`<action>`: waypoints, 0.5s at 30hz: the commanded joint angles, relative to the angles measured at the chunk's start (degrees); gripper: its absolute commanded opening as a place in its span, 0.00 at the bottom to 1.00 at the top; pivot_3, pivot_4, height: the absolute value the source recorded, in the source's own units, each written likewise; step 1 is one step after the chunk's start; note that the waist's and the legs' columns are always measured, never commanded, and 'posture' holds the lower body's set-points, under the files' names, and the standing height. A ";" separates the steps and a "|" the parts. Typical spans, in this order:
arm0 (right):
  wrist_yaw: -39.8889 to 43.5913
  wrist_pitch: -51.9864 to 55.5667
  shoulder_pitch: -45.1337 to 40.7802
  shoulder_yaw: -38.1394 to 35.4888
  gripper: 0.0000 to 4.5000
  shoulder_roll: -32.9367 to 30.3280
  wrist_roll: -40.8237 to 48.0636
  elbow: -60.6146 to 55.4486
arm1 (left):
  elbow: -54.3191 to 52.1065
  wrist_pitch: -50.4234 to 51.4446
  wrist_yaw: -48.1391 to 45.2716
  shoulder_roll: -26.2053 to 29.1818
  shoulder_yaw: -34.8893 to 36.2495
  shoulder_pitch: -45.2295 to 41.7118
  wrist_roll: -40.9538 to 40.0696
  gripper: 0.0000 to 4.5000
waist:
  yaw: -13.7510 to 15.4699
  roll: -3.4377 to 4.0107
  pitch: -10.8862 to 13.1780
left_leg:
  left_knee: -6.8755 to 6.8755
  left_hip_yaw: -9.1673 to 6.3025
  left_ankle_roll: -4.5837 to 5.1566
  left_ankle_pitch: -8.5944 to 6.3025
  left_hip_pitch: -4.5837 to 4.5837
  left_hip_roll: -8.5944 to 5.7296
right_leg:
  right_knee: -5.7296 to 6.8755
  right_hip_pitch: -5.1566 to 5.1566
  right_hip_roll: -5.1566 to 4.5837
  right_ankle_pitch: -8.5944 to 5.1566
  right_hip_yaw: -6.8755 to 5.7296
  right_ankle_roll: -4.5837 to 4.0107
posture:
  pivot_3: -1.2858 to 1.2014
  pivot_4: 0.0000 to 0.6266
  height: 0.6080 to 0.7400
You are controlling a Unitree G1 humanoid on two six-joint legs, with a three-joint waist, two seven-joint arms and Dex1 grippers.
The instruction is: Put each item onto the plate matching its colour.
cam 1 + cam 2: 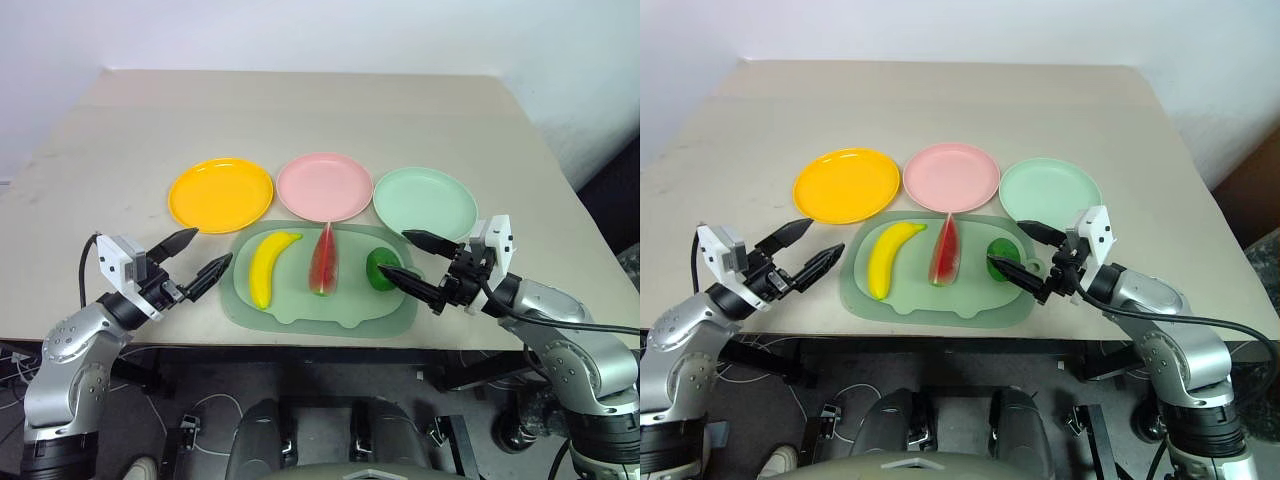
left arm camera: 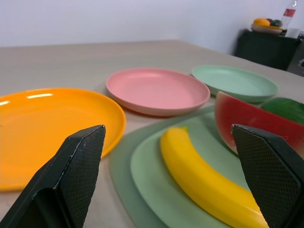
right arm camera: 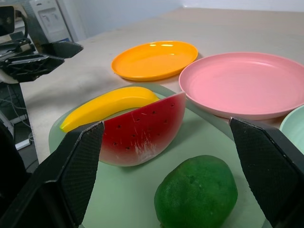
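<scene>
I am holding my left fingers (image 1: 192,262) spread wide and empty beside the pale green tray (image 1: 300,315), my right fingers (image 1: 415,264) equally wide by the green fruit (image 1: 381,268). The banana (image 1: 268,266), watermelon wedge (image 1: 323,261) and fruit are lying on the tray. The orange plate (image 1: 220,194), pink plate (image 1: 324,186) and mint plate (image 1: 425,202) are sitting bare on the surface (image 1: 300,110). No writing is showing that I can read.

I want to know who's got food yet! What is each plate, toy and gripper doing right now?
Yellow plate: empty.
Pink plate: empty.
Green plate: empty.
Banana: lying on tray.
Watermelon: on tray.
Green fruit: on tray.
Left gripper: open, holding nothing.
Right gripper: open, holding nothing.
</scene>
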 commanded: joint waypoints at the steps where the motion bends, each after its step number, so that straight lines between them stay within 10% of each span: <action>1: -0.36 0.02 -1.59 -0.58 1.00 0.14 1.06 -1.15 | -4.96 1.16 0.92 0.06 0.27 0.84 -1.78 0.99 | 0.00 0.00 0.00 | 0.00 0.00 0.00 0.00 0.00 0.00 | 0.00 0.00 0.00 0.00 0.00 0.00 | 0.52 0.24 0.66; 15: -8.04 8.09 -4.48 0.18 1.00 0.68 1.09 -1.50 | -3.84 1.82 -1.34 1.48 -2.32 -2.30 -0.67 0.99 | 0.14 0.00 0.00 | 0.00 -0.01 0.00 0.00 -0.01 -0.01 | 0.00 0.00 -0.01 0.00 -0.01 -0.01 | 0.52 0.24 0.66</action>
